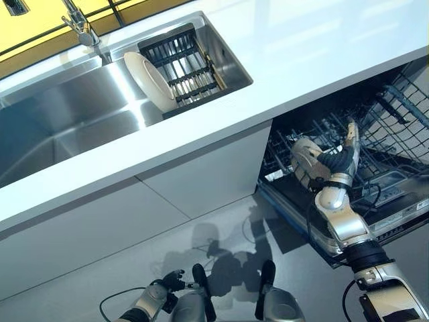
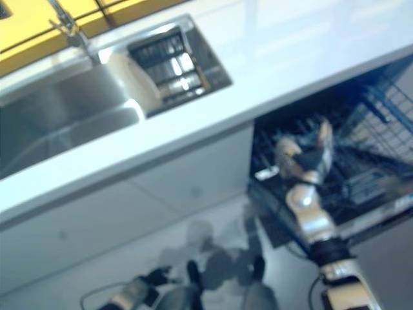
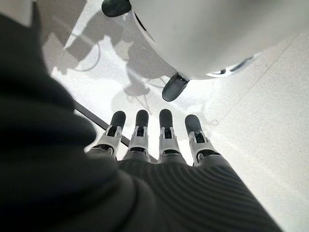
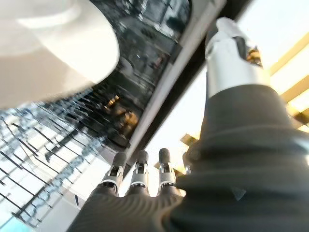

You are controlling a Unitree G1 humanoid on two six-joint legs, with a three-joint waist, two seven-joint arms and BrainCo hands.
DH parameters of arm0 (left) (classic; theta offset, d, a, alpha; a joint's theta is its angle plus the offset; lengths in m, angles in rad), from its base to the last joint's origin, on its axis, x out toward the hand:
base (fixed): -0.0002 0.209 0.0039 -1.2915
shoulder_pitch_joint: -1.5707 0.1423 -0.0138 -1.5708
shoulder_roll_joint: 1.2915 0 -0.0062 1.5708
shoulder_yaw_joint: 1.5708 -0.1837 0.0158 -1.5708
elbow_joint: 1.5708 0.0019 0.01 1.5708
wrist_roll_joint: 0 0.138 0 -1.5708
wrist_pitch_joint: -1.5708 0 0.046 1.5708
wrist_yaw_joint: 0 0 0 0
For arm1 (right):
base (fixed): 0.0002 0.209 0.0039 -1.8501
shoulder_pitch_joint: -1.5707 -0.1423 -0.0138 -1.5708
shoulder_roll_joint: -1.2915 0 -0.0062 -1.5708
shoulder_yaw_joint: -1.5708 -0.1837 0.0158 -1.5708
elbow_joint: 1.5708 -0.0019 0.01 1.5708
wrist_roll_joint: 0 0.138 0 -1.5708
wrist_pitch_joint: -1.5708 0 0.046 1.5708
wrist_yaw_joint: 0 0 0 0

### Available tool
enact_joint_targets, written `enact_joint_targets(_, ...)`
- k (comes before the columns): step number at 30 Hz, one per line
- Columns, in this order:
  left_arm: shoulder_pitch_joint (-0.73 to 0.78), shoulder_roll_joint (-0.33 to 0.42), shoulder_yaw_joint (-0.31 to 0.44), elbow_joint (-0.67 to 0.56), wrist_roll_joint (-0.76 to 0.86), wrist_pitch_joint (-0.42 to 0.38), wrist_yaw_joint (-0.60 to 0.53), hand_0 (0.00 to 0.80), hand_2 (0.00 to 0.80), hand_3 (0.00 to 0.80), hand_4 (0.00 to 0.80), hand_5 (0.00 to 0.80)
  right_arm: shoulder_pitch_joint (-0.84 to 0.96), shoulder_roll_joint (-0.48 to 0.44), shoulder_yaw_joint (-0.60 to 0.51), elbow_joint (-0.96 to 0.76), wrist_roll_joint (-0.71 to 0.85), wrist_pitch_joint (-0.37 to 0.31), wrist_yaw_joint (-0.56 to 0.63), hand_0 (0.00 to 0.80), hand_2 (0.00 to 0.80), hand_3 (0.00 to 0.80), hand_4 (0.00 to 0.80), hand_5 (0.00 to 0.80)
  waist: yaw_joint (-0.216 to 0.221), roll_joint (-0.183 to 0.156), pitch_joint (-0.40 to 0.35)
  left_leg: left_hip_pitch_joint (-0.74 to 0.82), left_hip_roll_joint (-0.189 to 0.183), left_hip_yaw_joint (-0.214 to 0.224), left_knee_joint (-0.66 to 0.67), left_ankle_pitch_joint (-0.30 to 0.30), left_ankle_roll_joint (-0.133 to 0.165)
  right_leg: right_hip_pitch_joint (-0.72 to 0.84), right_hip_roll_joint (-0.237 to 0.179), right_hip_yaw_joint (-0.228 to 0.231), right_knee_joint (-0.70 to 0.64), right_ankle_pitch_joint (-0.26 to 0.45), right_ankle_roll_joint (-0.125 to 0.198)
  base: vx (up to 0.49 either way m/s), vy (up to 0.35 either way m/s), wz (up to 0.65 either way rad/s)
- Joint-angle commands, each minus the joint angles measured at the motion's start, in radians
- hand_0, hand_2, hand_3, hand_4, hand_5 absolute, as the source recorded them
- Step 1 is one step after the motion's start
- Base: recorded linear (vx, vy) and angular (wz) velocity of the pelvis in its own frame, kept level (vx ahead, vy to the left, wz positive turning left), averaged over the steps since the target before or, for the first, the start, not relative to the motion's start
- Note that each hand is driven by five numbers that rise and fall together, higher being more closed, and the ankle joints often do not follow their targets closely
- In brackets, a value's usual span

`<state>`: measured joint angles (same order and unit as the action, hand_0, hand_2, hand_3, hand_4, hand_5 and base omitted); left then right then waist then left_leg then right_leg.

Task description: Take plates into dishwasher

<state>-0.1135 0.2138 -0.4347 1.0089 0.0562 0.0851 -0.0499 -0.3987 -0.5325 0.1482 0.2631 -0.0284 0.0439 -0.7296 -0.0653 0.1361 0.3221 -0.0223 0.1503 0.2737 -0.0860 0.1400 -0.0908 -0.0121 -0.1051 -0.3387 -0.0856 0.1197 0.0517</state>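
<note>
Fingers (image 4: 140, 166) of the right hand (image 1: 333, 163) extend straight in a row in the right wrist view, with the thumb raised apart from them; they curl round nothing. A white plate (image 4: 53, 48) shows large in that view, close beside the hand, cut off by the frame edge; whether the hand touches it cannot be told. In the left eye view the right hand reaches into the open dishwasher (image 1: 375, 168), over its lower wire rack (image 1: 402, 134), and a pale rounded shape (image 1: 305, 157) lies against the hand; its outline is partly hidden by the dark wrist cover, so it is hard to make out as a plate. The dishwasher's far side is cut off at the frame edge, and its interior is dark.

A second white plate (image 1: 149, 80) stands tilted on edge in the black drying rack (image 1: 181, 64) set in the steel sink (image 1: 74, 114), leaning at the rack's left end. The tap (image 1: 82, 27) rises behind the sink, its top cut off. The white surface (image 1: 322, 47) runs above the dishwasher and the white cabinet front (image 1: 120, 215).

The left hand (image 1: 171, 282) hangs low near the floor (image 1: 228, 221), well apart from both plates; the left wrist view shows its fingers (image 3: 164, 125) straight, relaxed and empty.
</note>
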Motion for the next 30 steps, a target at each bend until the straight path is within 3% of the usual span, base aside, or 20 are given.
enact_joint_targets(1,0.003,0.048,0.023,0.028,0.029,-0.012,-0.003,0.000,0.000,0.000,0.000,0.000,0.003,-0.033,-0.059,-0.131,-0.018,-0.066,-0.030,0.000,0.000,0.000,0.000,0.000,-0.004,-0.100,-0.059,0.055,0.023,0.070,0.000,-0.027,-0.037,0.037,-0.027,0.039,0.043,-0.084,0.027,0.055,0.030,0.00)
enact_joint_targets(8,0.032,0.048,0.045,0.043,0.035,-0.007,-0.013,0.000,0.000,0.000,0.000,0.000,0.047,-0.080,-0.168,-0.225,0.097,-0.098,-0.007,0.000,0.000,0.000,0.000,0.000,-0.011,-0.122,-0.102,0.085,0.025,0.084,0.001,-0.045,-0.034,0.075,-0.019,0.041,0.020,-0.085,0.031,0.049,0.047,0.00)
enact_joint_targets(12,0.053,0.036,0.053,0.067,0.034,-0.006,-0.008,0.000,0.000,0.000,0.000,0.000,0.054,-0.085,-0.219,-0.269,0.145,-0.152,0.000,0.000,0.000,0.000,0.000,0.000,-0.018,-0.130,-0.140,0.116,0.019,0.093,-0.001,-0.066,-0.029,0.096,-0.020,0.052,0.008,-0.085,0.037,0.065,0.118,-0.07)
enact_joint_targets(18,0.058,0.028,0.066,0.114,0.026,-0.021,0.000,0.000,0.000,0.000,0.000,0.000,0.023,-0.098,-0.236,-0.350,0.131,-0.201,0.079,0.000,0.000,0.000,0.000,0.000,-0.025,-0.138,-0.185,0.154,0.002,0.104,-0.001,-0.098,-0.017,0.112,-0.034,0.076,-0.002,-0.076,0.053,0.037,0.148,-0.13)
enact_joint_targets(21,0.061,0.027,0.072,0.128,0.022,-0.030,0.006,0.000,0.000,0.000,0.000,0.000,0.009,-0.117,-0.241,-0.390,0.106,-0.257,0.122,0.000,0.000,0.000,0.000,0.000,-0.025,-0.141,-0.204,0.166,-0.012,0.104,-0.001,-0.112,-0.009,0.114,-0.048,0.080,-0.002,-0.067,0.068,0.030,0.181,-0.09)
enact_joint_targets(25,0.056,0.032,0.082,0.132,0.012,-0.025,0.007,0.000,0.000,0.000,0.000,0.000,-0.022,-0.167,-0.248,-0.454,0.113,-0.265,0.206,0.000,0.000,0.000,0.000,0.000,-0.015,-0.149,-0.226,0.171,-0.033,0.091,-0.001,-0.131,0.006,0.117,-0.070,0.071,-0.002,-0.050,0.092,0.026,0.174,0.00)
enact_joint_targets(30,0.045,0.058,0.094,0.134,0.009,-0.010,-0.005,0.000,0.000,0.000,0.000,0.000,-0.095,-0.265,-0.239,-0.509,0.105,-0.273,0.347,0.000,0.000,0.000,0.000,0.000,0.018,-0.169,-0.242,0.162,-0.079,0.039,-0.001,-0.156,0.041,0.119,-0.110,0.048,0.021,-0.025,0.130,0.023,0.207,0.06)
